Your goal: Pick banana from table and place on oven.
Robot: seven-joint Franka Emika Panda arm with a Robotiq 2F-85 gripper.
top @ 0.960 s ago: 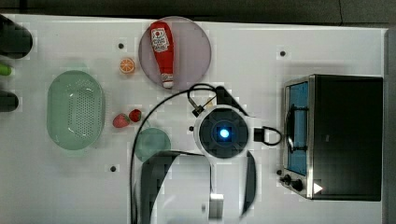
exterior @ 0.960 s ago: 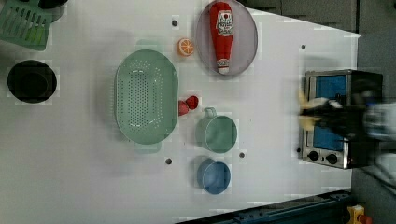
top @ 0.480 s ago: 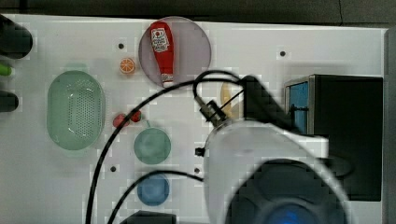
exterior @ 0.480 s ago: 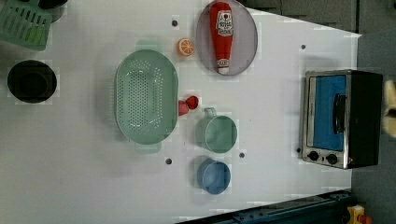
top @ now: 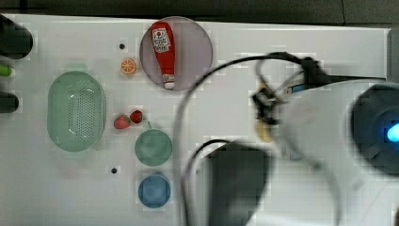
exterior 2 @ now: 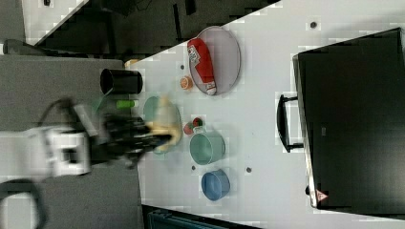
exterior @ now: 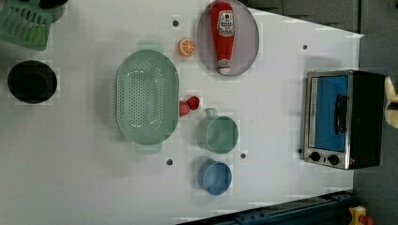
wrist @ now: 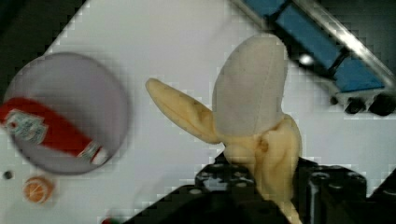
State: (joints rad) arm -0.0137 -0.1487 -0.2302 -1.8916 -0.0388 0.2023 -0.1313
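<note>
Carried the small, soft, pale yellow-tan banana [wrist: 254, 107] high up, well off the big flat white table [exterior: 281, 154]. Pinched it near its lower end in the black robot gripper [wrist: 261, 186], with the jaws pressed on the fruit and the pale tip sticking out. Was in the carry step, with the pick done and the drop not yet done. Next, probably needed to bring the banana over the flat black top of the boxy silver-fronted oven [exterior: 366, 117], go down gently, and let go. Compared with a second before, had lifted higher and swung to the top view's right, across the oven there.
</note>
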